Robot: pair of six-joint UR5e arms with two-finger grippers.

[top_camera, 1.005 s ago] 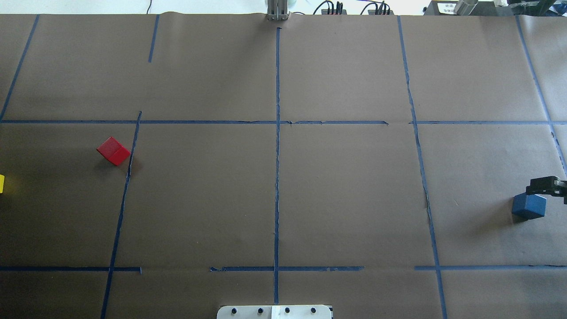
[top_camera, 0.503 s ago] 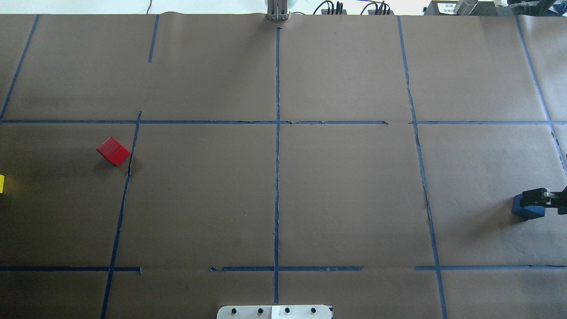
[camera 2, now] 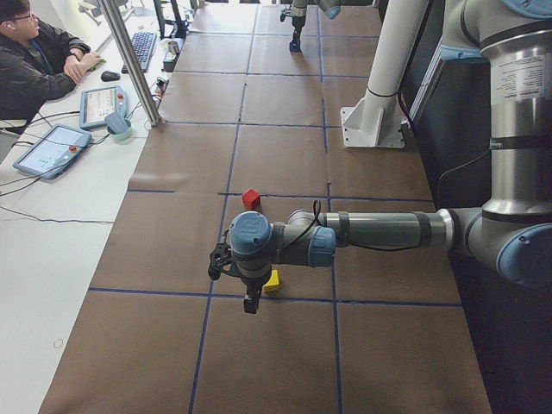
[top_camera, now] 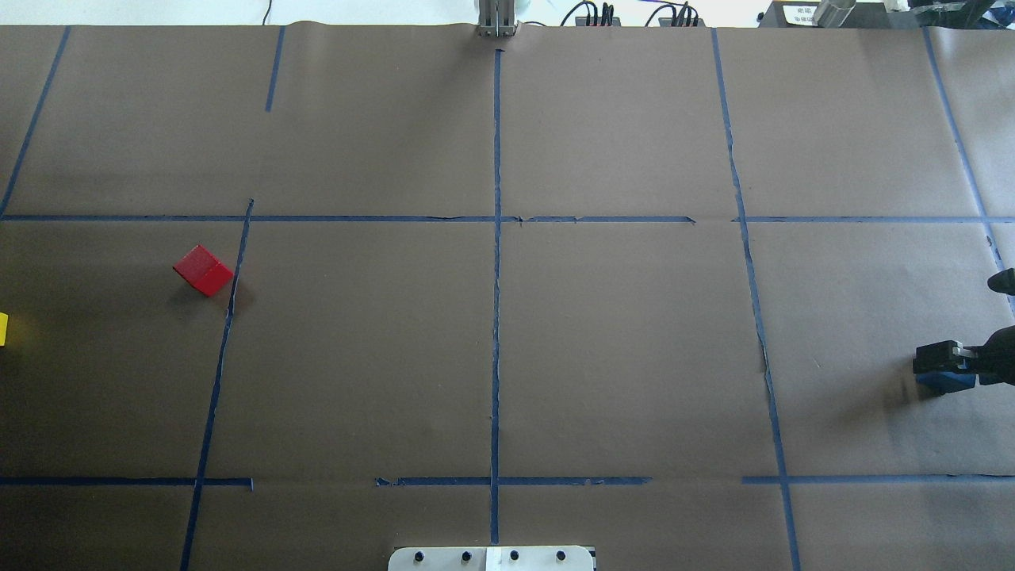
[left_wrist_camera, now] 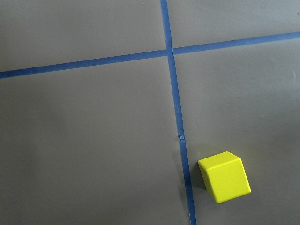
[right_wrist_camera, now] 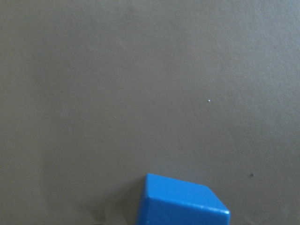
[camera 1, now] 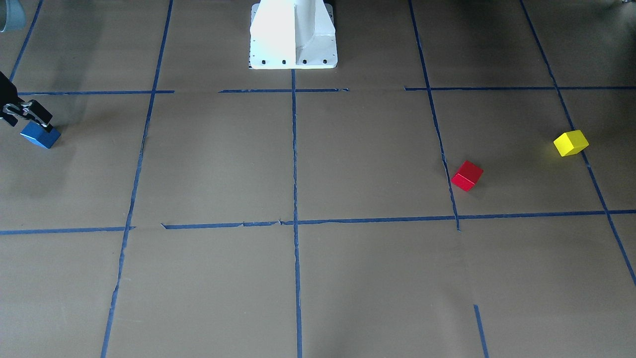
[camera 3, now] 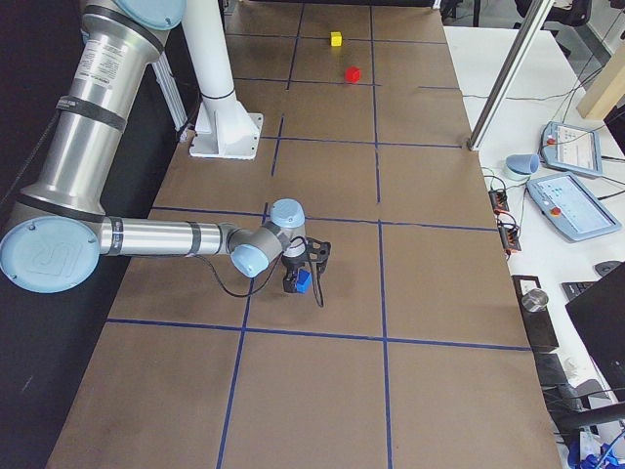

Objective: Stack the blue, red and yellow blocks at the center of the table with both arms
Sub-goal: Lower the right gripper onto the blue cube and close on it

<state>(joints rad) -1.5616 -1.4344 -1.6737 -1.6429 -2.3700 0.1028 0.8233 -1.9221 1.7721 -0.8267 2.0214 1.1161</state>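
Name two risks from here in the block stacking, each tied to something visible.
The right gripper is down over the blue block, far from centre; a poor grip could drop it on the long carry. The yellow block and red block lie skewed to the tape lines, so unrotated fingers might pinch corners and twist them.

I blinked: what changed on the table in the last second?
The right pincer has dropped down over the blue block; whether it grips it, I cannot tell. The red block and yellow block lie where they were, the blue one too.
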